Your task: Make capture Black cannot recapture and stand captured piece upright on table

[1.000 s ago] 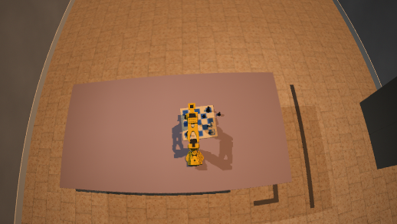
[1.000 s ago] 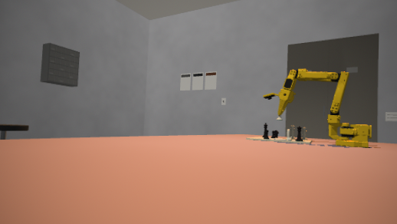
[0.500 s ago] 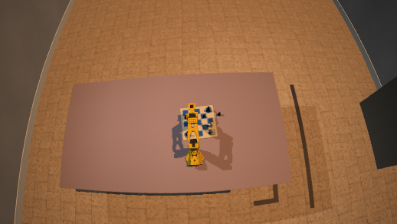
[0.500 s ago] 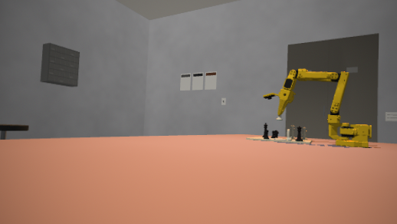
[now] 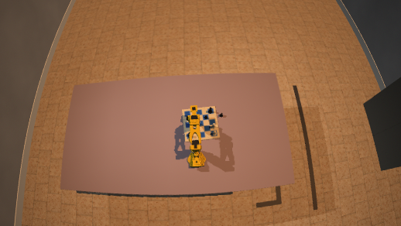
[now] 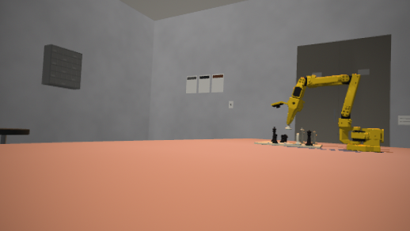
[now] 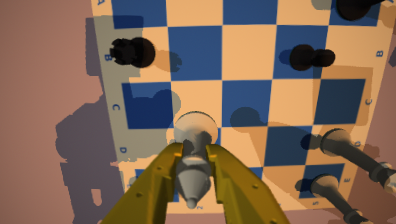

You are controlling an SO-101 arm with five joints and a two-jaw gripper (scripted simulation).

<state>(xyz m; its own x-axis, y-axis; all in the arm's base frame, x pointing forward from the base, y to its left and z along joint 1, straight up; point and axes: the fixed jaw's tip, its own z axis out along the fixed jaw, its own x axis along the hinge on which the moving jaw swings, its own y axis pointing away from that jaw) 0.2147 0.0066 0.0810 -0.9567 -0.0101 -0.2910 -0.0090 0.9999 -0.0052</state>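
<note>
Jaws [image 6: 289, 123] grip white piece [image 6: 288, 127] [image 7: 194, 176]; pinkish table [image 5: 124, 135] [image 6: 158, 182], tan tiled floor [image 5: 193, 39], grey walls [image 6: 245, 43].

The arm [image 5: 195, 133] [image 6: 328, 81] was bright yellow, built of slim, angular links with black blocks set in at the joints. Its base [image 5: 197, 159] [image 6: 364, 148] was yellow as well, stepped and boxy, with a dark band in its side. The tool [image 6: 291, 112] [image 7: 196, 152] had two tapering fingers of darker, mustard yellow, flat-faced and blunt at the tips, dotted with small round marks.
</note>
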